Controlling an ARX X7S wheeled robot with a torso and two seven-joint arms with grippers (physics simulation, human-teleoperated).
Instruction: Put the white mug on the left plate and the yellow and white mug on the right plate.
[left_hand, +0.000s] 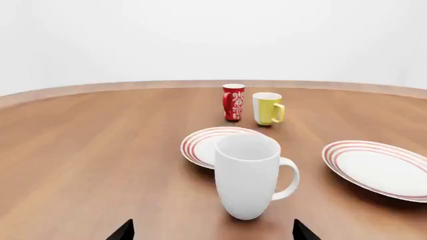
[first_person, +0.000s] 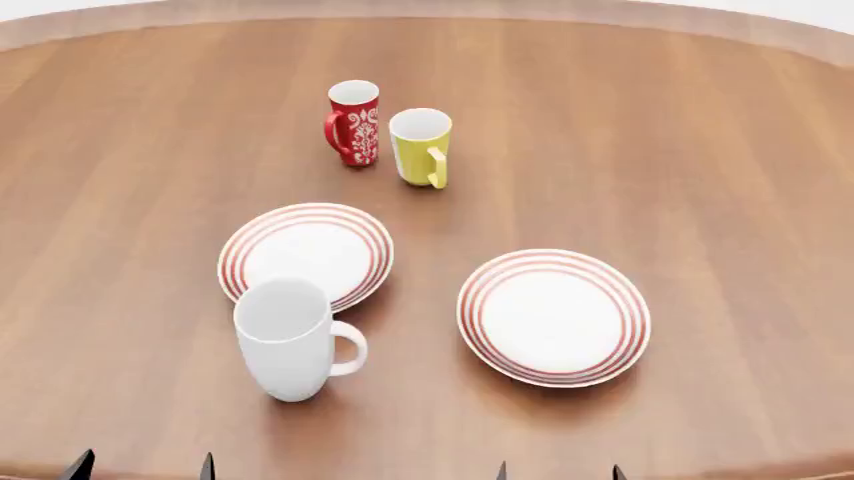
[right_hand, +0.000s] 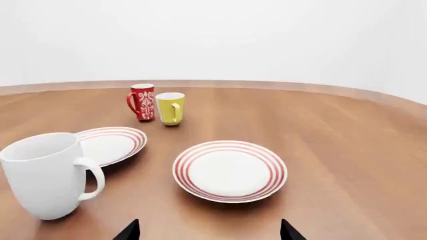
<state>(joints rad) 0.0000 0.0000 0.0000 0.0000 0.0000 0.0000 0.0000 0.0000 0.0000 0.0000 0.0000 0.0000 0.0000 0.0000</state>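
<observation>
The large white mug (first_person: 288, 340) stands upright on the table just in front of the left plate (first_person: 307, 252), handle to the right. It fills the middle of the left wrist view as the white mug (left_hand: 248, 175), with the left plate (left_hand: 203, 145) behind it. The right plate (first_person: 553, 316) lies flat and bare; the right plate (right_hand: 230, 170) sits straight ahead of my right gripper (right_hand: 208, 232). The yellow and white mug (first_person: 422, 147) stands at the back. Both grippers are open and empty; my left gripper (first_person: 142, 466) and right gripper (first_person: 559, 471) show only fingertips at the near edge.
A red mug with white ornament (first_person: 354, 122) stands right beside the yellow one, on its left. The round wooden table (first_person: 694, 150) has a raised rim at the far side. The red mug (left_hand: 233, 101) and yellow mug (left_hand: 267, 108) almost touch.
</observation>
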